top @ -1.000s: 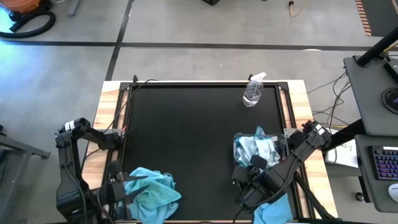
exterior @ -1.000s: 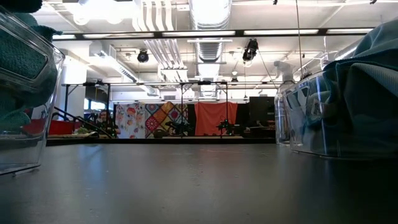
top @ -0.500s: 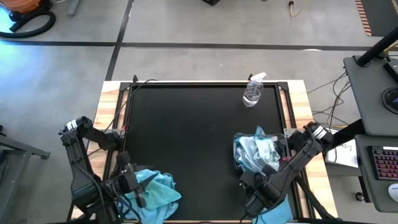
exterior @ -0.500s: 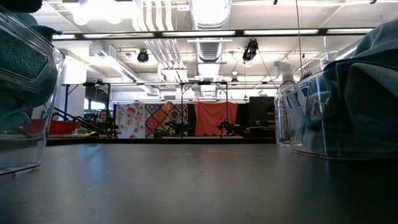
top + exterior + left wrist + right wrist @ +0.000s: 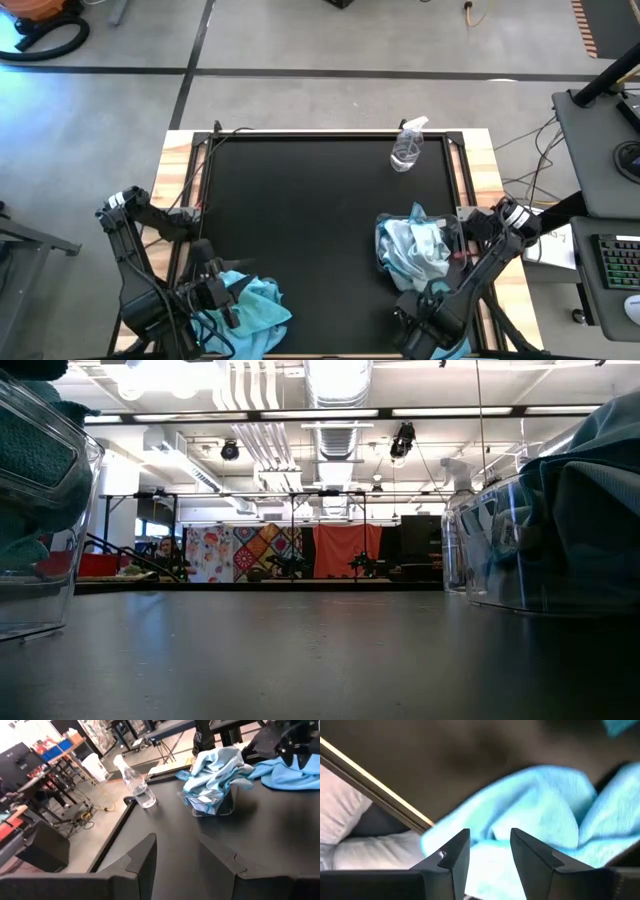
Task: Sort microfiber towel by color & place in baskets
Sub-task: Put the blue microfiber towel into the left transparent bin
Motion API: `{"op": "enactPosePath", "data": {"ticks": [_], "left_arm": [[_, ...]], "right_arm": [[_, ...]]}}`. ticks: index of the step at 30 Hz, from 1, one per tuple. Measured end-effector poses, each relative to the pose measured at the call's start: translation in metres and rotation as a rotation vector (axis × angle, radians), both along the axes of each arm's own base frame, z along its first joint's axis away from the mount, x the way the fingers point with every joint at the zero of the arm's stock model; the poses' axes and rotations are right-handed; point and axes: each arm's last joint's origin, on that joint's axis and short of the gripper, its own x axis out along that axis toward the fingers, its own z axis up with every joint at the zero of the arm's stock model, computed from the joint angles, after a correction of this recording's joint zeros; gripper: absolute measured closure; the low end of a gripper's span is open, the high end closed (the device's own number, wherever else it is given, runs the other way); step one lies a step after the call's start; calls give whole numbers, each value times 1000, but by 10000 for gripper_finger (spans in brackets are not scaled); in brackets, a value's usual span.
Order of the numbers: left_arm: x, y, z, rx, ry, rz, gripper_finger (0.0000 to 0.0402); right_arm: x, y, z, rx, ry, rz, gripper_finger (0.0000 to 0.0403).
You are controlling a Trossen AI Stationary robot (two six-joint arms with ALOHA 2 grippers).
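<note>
With both sets of jaws spread and empty, your right gripper (image 5: 487,850) hangs over the turquoise towel (image 5: 540,815) at the counter's near right corner beside the full basket (image 5: 412,250), so a shallow pinch could drag it off the edge.

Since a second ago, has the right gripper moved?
Yes. The right gripper has pulled back toward the table's near edge, away from the clear plastic basket of pale towels.

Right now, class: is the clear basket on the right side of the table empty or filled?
Filled. The right basket holds crumpled pale blue towels heaped above its rim, as the high and left wrist views show.
</note>
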Motion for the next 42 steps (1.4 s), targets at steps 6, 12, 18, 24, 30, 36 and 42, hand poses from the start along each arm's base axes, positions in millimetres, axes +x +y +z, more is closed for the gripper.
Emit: {"op": "enactPosePath", "data": {"ticks": [6,12,18,24,30,36,42], "left_arm": [[-3,6,8,22,-22,-8,283],[-8,14,16,-5,-40,-7,283],[-10,18,21,2,-39,-14,283],[-10,18,21,10,-42,-15,283],[-10,18,21,10,-42,-15,283],[-10,18,21,9,-42,-15,283],[-10,18,21,6,-44,-14,283]], "right_arm": [[-11,0,-17,4,85,-61,266],[-10,3,-38,87,43,-68,266],[-10,3,-57,145,-1,-64,266],[-14,-2,-65,117,16,-65,266],[-18,-7,-73,97,36,-67,266],[-20,-9,-75,86,52,-67,266],[-20,-10,-76,71,34,-41,266]]}}
